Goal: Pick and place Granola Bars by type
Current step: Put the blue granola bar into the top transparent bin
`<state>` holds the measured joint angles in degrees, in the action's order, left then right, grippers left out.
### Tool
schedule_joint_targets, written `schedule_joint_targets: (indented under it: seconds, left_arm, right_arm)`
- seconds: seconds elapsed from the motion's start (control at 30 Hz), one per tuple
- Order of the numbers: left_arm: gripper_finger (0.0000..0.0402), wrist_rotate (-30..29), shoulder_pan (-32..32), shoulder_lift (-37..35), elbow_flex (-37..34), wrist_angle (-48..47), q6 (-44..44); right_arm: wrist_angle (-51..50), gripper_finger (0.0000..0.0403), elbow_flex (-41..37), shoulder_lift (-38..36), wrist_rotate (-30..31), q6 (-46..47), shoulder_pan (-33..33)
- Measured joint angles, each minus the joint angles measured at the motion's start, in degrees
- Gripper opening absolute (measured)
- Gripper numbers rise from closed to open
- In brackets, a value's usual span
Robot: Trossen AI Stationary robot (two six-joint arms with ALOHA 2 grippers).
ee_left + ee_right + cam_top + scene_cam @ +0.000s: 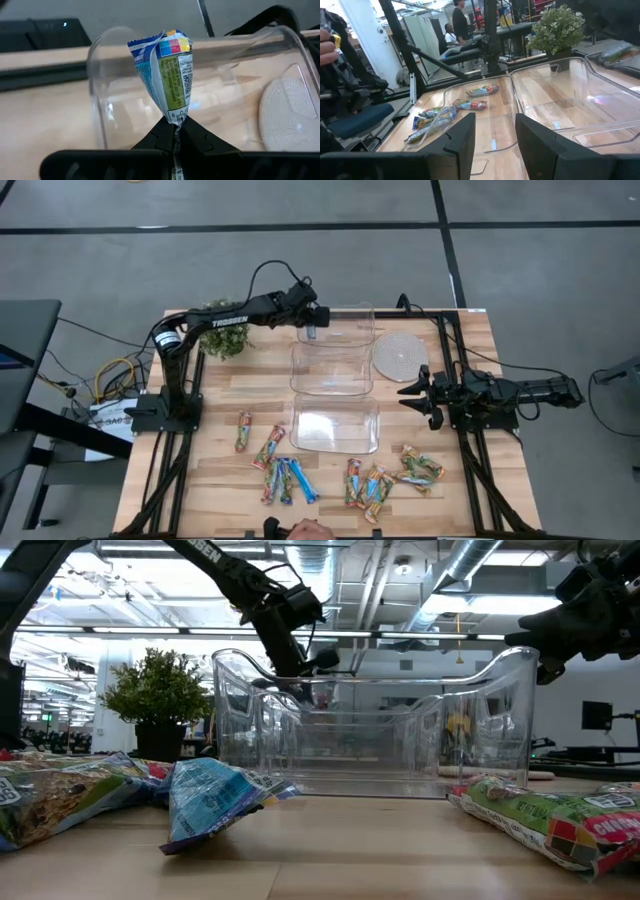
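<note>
Nearest my low camera: a crumpled blue-wrapped bar (212, 802) on the wooden counter (400, 850), with a red-and-green bar (555, 823) off to one side of it.

Item, loose granola bars (285, 478): I count roughly a dozen along the counter's near edge, in two loose groups. One group sits by the left arm's side, the other group (395, 477) nearer the right arm. All lie outside the tubs.

Item, three clear tubs in a row down the middle: far tub (340, 325), middle tub (331, 368), near tub (335, 425). I see nothing in the middle or near one.

Item, left gripper (311, 323): reaching over the far tub's left end, jaws clenched on one end of a blue-and-white wrapped bar (167, 75), which hangs above the tub's interior.

Item, right gripper (412, 391): waiting at the right edge of the counter, beside the middle tub, jaws parted and holding nothing.

Item, sundries: a potted plant (225, 330) at the far left, a round woven coaster (397, 356) just right of the tubs, and a person (461, 22) standing in the room beyond.
</note>
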<state>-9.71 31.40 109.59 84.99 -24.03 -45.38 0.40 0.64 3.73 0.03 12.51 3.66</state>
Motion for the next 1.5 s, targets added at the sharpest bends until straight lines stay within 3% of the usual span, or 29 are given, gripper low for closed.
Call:
schedule_joint_targets:
  seconds: [0.3, 0.47, 0.7, 1.13, 1.5]
  left_arm:
    - [0.0005, 5.0, 0.4, 3.2, 0.0, 3.0, 0.2]
    - [0.0005, 1.8, 0.6, 3.2, 0.0, 2.4, 0.2]
    - [0.0007, 1.8, 1.0, 3.2, 0.0, 1.7, 0.3]
    - [0.0074, 1.8, 1.1, 3.1, 0.0, 0.5, 1.4]
    - [0.0084, 2.6, 1.1, 3.1, 0.0, 3.0, 2.6]
  right_arm:
    - [0.0, 0.0134, 0.0, 0.0, 0.0, 0.0, 0.0]
    - [0.0, 0.0133, 0.0, 0.0, 0.0, 0.0, 0.0]
    - [0.0, 0.0134, 0.0, 0.0, 0.0, 0.0, 0.0]
    - [0.0, 0.0134, 0.0, 0.0, 0.0, 0.0, 0.0]
    - [0.0, 0.0133, 0.0, 0.0, 0.0, 0.0, 0.0]
